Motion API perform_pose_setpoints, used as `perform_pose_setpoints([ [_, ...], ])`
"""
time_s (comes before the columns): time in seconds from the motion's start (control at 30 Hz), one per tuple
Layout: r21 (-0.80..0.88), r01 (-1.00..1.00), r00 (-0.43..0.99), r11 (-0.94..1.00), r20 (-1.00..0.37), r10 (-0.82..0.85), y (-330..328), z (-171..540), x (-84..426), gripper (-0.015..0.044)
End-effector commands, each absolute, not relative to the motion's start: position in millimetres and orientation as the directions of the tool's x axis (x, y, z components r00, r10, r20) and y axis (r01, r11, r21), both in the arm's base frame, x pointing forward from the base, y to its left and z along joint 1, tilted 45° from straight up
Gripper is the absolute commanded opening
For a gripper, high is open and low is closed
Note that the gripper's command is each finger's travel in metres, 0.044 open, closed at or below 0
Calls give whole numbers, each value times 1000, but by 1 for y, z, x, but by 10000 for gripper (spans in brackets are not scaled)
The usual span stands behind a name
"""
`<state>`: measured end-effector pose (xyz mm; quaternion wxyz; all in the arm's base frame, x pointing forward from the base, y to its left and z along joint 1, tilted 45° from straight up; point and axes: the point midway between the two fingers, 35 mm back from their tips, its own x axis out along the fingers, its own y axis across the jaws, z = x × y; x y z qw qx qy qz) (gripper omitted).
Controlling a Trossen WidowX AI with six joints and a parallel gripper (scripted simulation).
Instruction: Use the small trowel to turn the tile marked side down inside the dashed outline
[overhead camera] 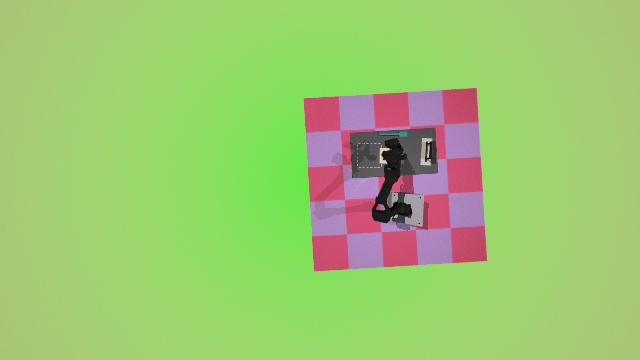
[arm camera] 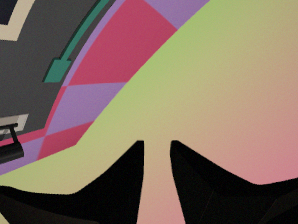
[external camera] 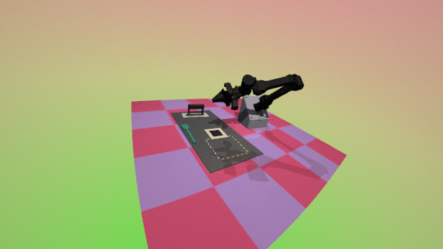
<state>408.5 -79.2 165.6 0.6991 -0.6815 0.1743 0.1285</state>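
Observation:
The teal trowel (overhead camera: 403,134) (external camera: 185,126) (arm camera: 56,71) lies flat along the long edge of the dark mat (overhead camera: 360,174) (external camera: 211,167). The cream tile (overhead camera: 381,158) (external camera: 216,133) (arm camera: 10,35) lies flat on the mat with a dark square on its upper face. It is at the edge of the dashed outline (overhead camera: 357,155) (external camera: 220,159), mostly or wholly outside it. My gripper (overhead camera: 394,141) (external camera: 213,100) (arm camera: 157,147) is raised well above the mat, touching neither trowel nor tile. Its fingers are nearly together, with a narrow gap and nothing between them. My arm partly hides the tile in the top view.
A pale plate (overhead camera: 424,159) (external camera: 185,115) with an upright black handle (external camera: 196,106) (arm camera: 11,151) stands at the mat's end away from the outline. The grey arm base (overhead camera: 415,205) (external camera: 254,122) stands beside the mat on the checkered table (overhead camera: 330,252) (external camera: 173,221).

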Motion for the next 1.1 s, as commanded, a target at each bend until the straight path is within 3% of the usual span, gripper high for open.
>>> perform_pose_setpoints([
  [0.0,-908,-417,906,38,-419,-58,-79,166,408,0],
  [0.53,-908,-417,906,38,-419,-58,-79,166,408,0],
  [0.67,-908,-417,906,38,-419,-58,-79,166,408,100],
  [1.07,-908,-417,906,38,-419,-58,-79,166,408,100],
])
